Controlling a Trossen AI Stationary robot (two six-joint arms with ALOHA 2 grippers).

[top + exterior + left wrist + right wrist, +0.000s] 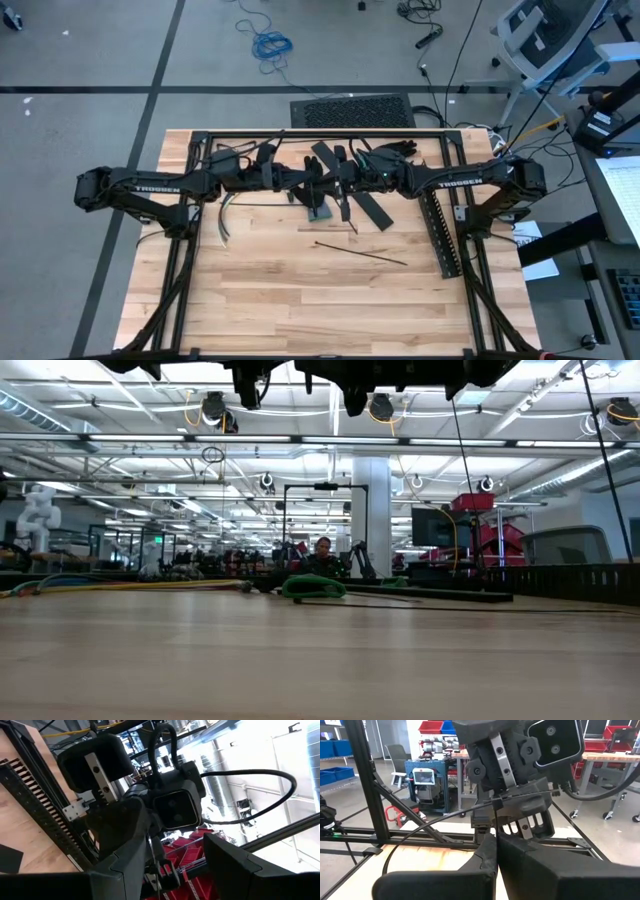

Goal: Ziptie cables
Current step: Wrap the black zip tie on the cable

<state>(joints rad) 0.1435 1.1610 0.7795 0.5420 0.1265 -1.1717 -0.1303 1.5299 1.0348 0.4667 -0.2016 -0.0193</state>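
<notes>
Both arms meet high above the middle of the table, with the grippers nose to nose. My right gripper (495,839) is shut on a thin black ziptie (445,817), which curves away past my left gripper's body. My left gripper (303,174) stands open. Its two fingers (125,845) sit on either side of the right gripper's front end, and I cannot tell whether they touch the ziptie. The cables (222,218), a curved bundle of coloured wires, lie flat on the wood under the left arm, and no gripper touches them. They also show in the low view (120,586). My right gripper pinches the black ziptie between its two shut fingertips, coming at it level from the table's right. A short piece of the strap (495,817) rises from the fingertips. The rest (420,830) bows away in a slack arc, clear of the table. Which end is held cannot be told.
A long black slotted strip (441,232) lies along the table's right side. Flat black strips (372,208) and a small green coil (312,588) lie under the grippers. A thin black stick (362,253) lies on the bare wood nearer the front. A black frame (300,133) borders the far edge.
</notes>
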